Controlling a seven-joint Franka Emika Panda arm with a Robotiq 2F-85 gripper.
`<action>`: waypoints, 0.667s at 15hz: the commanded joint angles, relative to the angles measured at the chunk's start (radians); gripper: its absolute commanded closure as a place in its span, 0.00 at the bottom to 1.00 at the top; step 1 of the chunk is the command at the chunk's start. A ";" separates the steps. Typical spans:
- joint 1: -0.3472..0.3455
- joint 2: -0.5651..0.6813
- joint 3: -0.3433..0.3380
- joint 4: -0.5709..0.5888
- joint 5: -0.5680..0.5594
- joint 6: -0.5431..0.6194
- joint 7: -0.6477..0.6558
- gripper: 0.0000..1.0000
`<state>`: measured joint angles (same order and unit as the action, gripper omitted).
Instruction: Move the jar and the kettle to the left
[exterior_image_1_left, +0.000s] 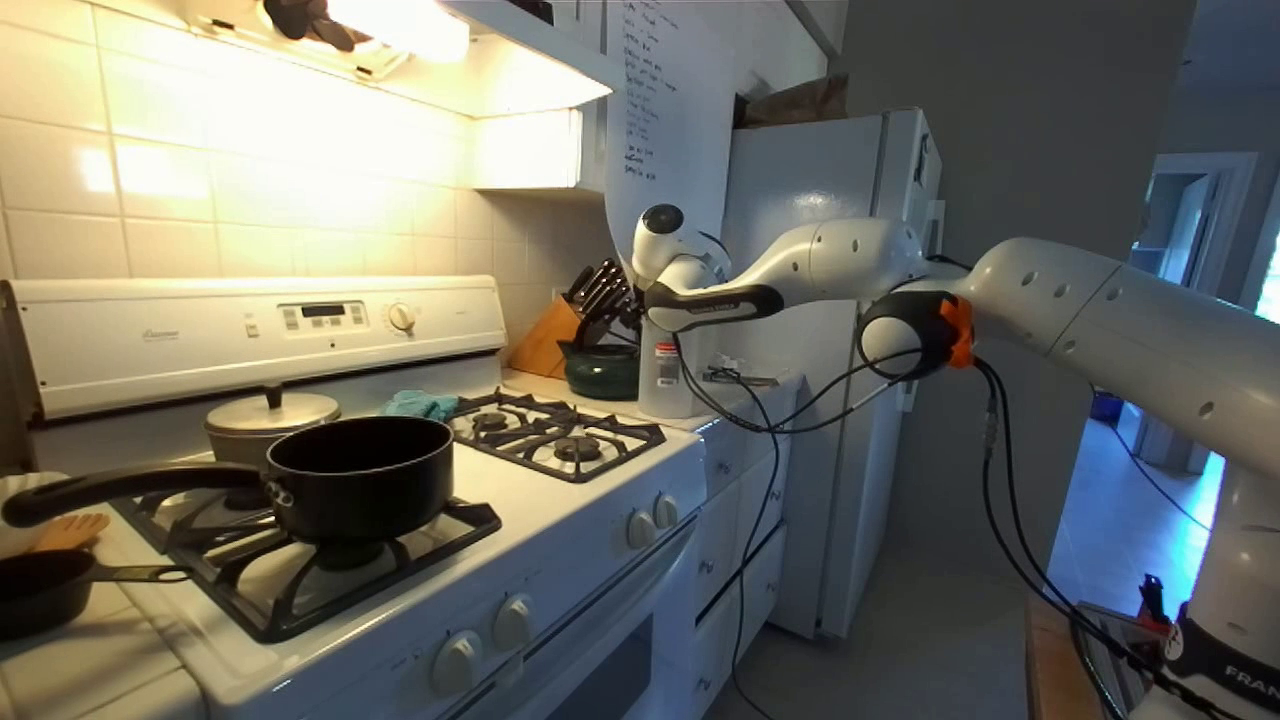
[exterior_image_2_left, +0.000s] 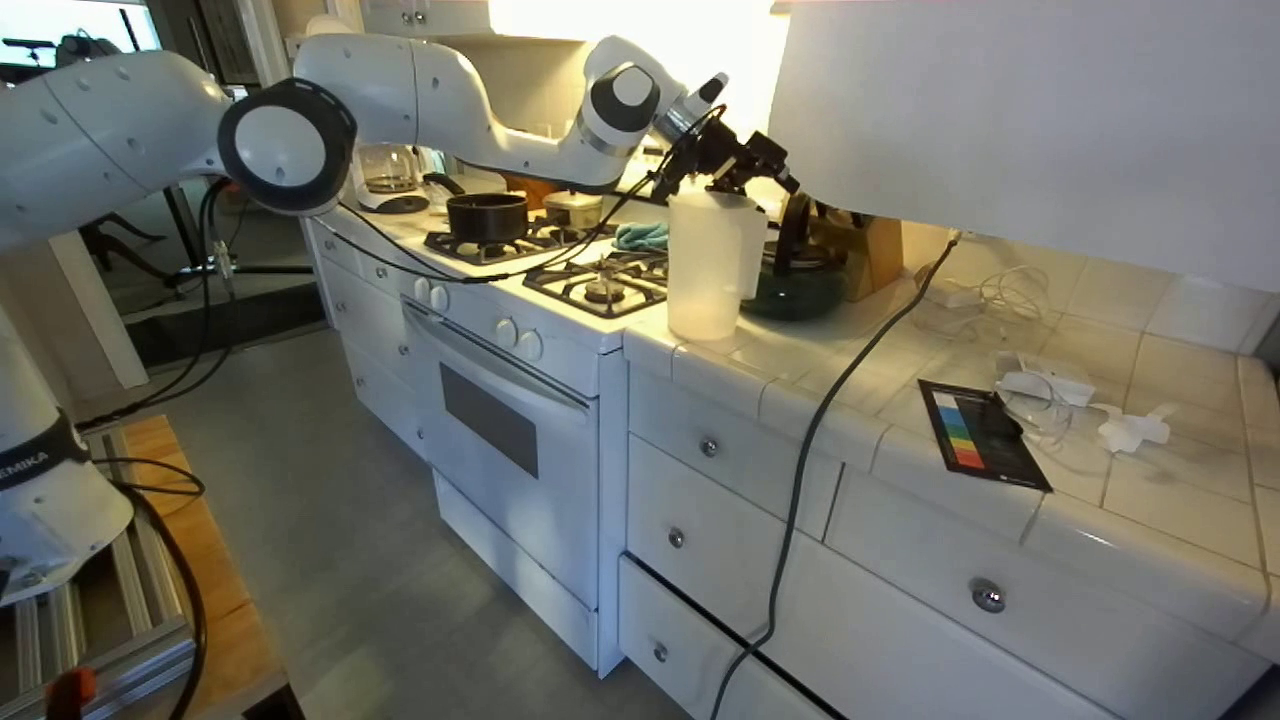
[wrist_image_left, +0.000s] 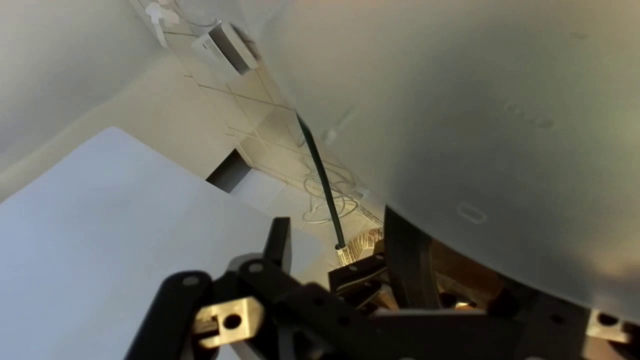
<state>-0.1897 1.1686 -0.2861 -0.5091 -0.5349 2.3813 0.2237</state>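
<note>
While jar (exterior_image_2_left: 702, 272) and kettle (exterior_image_1_left: 603, 374) stand close together, end effector (exterior_image_2_left: 764, 185) hangs released near their tops

Frosted, translucent, the jar is a tall, tapering cylinder, upright near the front edge of the tiled table (exterior_image_2_left: 1180, 500), at the corner beside the stove (exterior_image_2_left: 565, 480); a small red-topped patch (exterior_image_1_left: 666, 365) marks its wall in an exterior view. Squat, rounded and glossy dark green, the kettle sits just beside it, farther back from that edge, under a dark arched handle, close to a wooden knife block (exterior_image_1_left: 545, 338). Smooth white links form the arm (exterior_image_2_left: 385, 95), which reaches across to that corner, its wrist bent downward. The end effector's fingers look spread apart; whether one touches the jar's rim, I cannot tell.
</note>
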 joint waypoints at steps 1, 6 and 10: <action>-0.008 0.040 -0.022 0.044 0.004 0.013 0.079 0.00; -0.018 0.062 -0.032 0.058 0.010 0.093 0.204 0.00; -0.015 0.070 -0.041 0.062 0.015 0.114 0.366 0.00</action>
<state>-0.1982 1.1759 -0.3045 -0.5065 -0.5327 2.4609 0.4488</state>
